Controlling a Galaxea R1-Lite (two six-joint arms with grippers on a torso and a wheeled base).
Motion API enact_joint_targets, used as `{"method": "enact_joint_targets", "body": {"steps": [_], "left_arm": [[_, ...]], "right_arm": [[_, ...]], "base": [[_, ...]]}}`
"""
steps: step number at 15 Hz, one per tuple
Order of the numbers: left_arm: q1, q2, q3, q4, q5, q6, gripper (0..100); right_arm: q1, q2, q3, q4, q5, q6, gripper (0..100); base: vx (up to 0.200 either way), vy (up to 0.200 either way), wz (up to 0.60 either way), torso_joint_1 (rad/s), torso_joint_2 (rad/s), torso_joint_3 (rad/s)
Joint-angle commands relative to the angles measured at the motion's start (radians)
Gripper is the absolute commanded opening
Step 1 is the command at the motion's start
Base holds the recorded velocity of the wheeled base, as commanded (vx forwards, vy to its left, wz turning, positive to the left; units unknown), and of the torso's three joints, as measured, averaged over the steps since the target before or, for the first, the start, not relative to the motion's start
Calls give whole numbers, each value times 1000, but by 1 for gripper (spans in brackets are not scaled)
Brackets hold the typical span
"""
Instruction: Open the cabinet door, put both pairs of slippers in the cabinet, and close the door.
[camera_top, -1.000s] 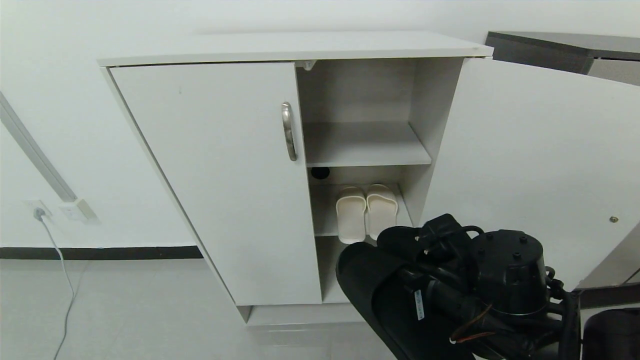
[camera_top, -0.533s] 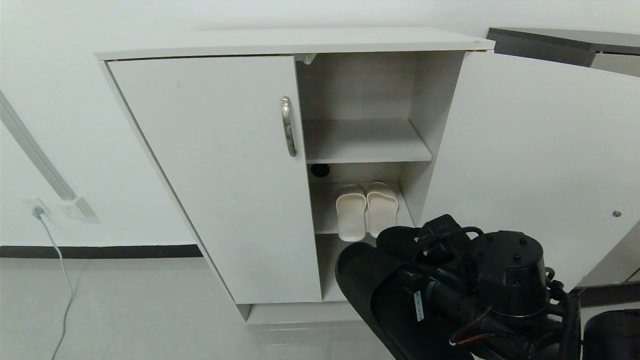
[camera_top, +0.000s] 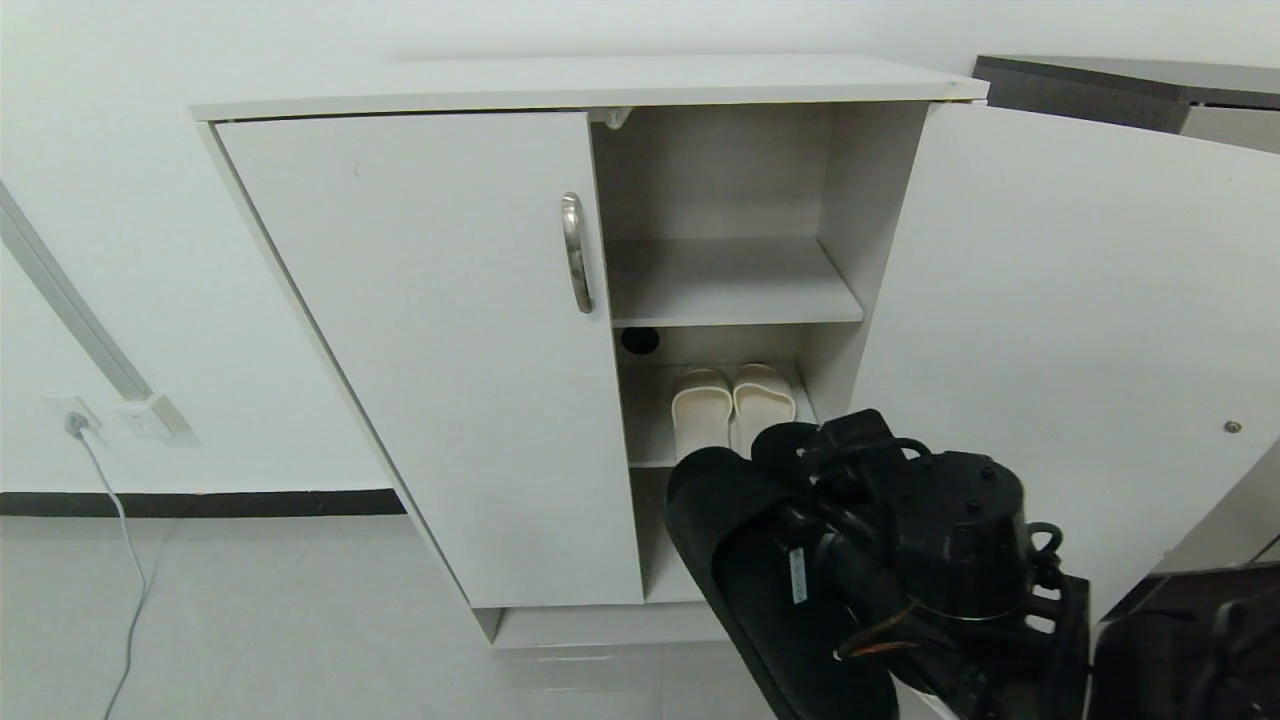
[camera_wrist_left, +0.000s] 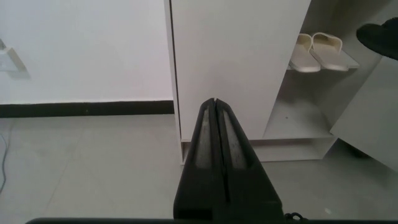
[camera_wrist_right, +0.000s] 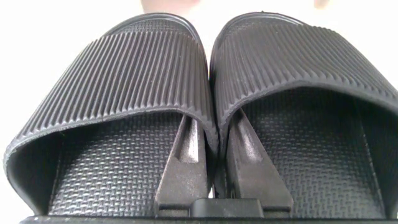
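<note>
The white cabinet (camera_top: 420, 330) stands against the wall with its right door (camera_top: 1060, 320) swung open and its left door shut. A pair of white slippers (camera_top: 732, 410) lies on the middle shelf, seen too in the left wrist view (camera_wrist_left: 320, 51). My right gripper (camera_wrist_right: 213, 152) is shut on the pair of black slippers (camera_wrist_right: 205, 81), pinching their two inner edges together. In the head view the black slippers (camera_top: 745, 560) hang in front of the cabinet's lower opening. My left gripper (camera_wrist_left: 214, 106) is shut and empty, low over the floor left of the opening.
The upper shelf (camera_top: 730, 285) and the bottom compartment (camera_wrist_left: 298, 118) hold nothing. A metal handle (camera_top: 574, 255) sits on the shut left door. A wall socket with a cable (camera_top: 75, 425) is at the left. A dark cabinet (camera_top: 1120, 100) stands behind the open door.
My right arm with the black slippers has moved up and forward toward the cabinet opening, now covering the fronts of the white slippers. The head view shifted slightly early on.
</note>
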Motion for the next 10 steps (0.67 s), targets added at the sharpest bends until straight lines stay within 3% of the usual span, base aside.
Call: {"method": "enact_joint_targets", "body": {"steps": [1, 4, 10], "left_arm": [[0, 1, 0, 0, 1, 0, 0], [0, 1, 0, 0, -1, 1, 0], [0, 1, 0, 0, -1, 1, 0]], "right_arm": [[59, 152, -147, -3, -117, 29, 0], [70, 198, -316, 138, -323, 40, 0], [14, 127, -703, 534, -347, 51, 0]], "base": [[0, 0, 0, 0, 0, 0], [0, 0, 0, 0, 0, 0], [0, 0, 0, 0, 0, 0]]}}
